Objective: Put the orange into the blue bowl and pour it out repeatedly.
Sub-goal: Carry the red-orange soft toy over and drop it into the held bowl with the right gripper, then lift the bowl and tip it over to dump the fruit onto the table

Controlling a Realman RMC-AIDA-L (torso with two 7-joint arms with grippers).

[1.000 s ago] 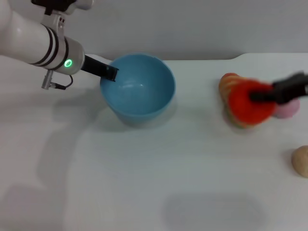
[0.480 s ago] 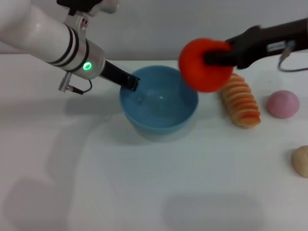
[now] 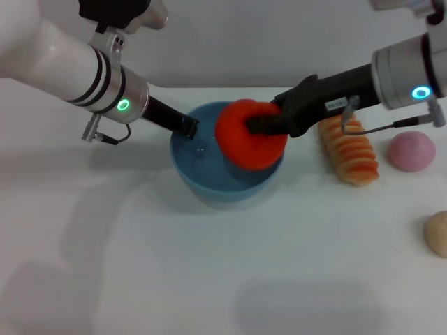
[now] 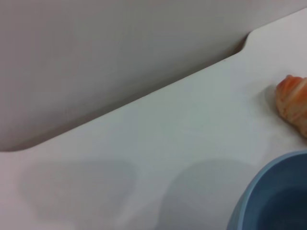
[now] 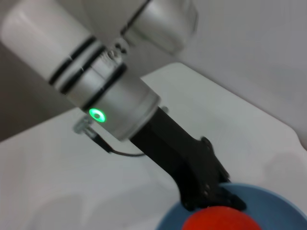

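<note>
The light blue bowl (image 3: 207, 183) stands on the white table left of centre. My left gripper (image 3: 187, 127) is shut on its left rim. The red-orange orange (image 3: 241, 144) hangs at the bowl's mouth, over its right half, with my right gripper (image 3: 256, 127) shut on it from the right. The left wrist view shows only an arc of the bowl (image 4: 271, 191). In the right wrist view the orange (image 5: 218, 221) sits just below the left gripper (image 5: 211, 194) on the bowl's rim (image 5: 273, 195).
A ridged pale-orange loaf (image 3: 349, 153) lies just right of the bowl and also shows in the left wrist view (image 4: 293, 103). Farther right are a pink ball (image 3: 412, 150) and a tan ball (image 3: 437, 234). The table's back edge runs behind the bowl.
My right gripper carried the orange from beside the loaf up and left, then down to the bowl's mouth. The left gripper stayed on the bowl's rim.
</note>
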